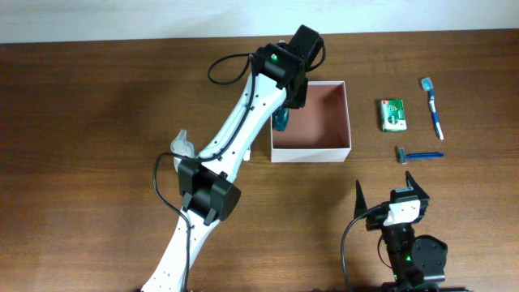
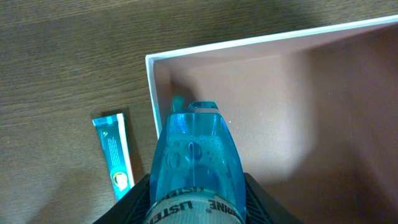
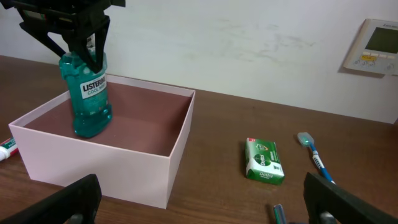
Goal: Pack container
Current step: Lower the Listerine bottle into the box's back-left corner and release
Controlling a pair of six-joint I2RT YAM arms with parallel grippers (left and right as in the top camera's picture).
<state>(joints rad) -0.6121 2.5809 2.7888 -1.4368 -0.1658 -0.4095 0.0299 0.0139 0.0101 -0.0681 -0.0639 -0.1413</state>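
The container is a square open box with white walls and a reddish-brown inside, standing mid-table. My left gripper is shut on a blue mouthwash bottle and holds it upright by its neck. The bottle hangs inside the container's left side, close to the wall. Whether its base touches the floor is hidden. Only a teal sliver of the bottle shows below the wrist from overhead. My right gripper stands open and empty near the front edge, right of the container.
Right of the container lie a green soap packet, a blue toothbrush and a razor. A toothpaste tube lies just outside the container's left wall. A clear object sits beside my left arm.
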